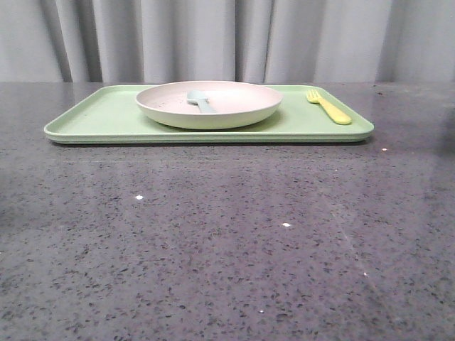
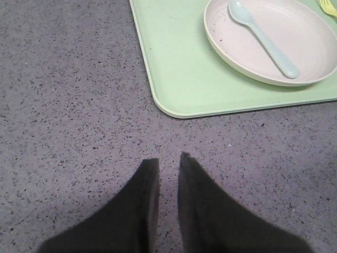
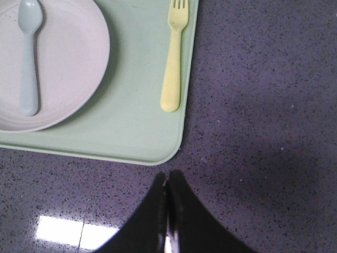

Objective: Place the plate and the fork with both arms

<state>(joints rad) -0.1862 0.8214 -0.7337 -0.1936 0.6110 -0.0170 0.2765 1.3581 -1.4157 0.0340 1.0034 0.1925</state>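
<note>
The cream-white plate (image 1: 213,114) sits in the middle of the light-green tray (image 1: 92,121). It also shows in the left wrist view (image 2: 316,52) and the right wrist view (image 3: 68,58). The yellow fork (image 1: 330,108) lies on the tray's right end, beside the plate and apart from it (image 3: 174,63). My left gripper (image 2: 169,157) hovers over the bare table off the tray's near-left corner, its fingers a narrow gap apart with nothing between them. My right gripper (image 3: 168,174) is shut and empty, just off the tray's near-right corner. Neither gripper shows in the front view.
A pale blue-green spoon (image 1: 200,99) lies inside the plate (image 2: 263,37). The tray stands at the far side of a dark speckled table (image 1: 227,249). Grey curtains (image 1: 227,35) hang behind the table.
</note>
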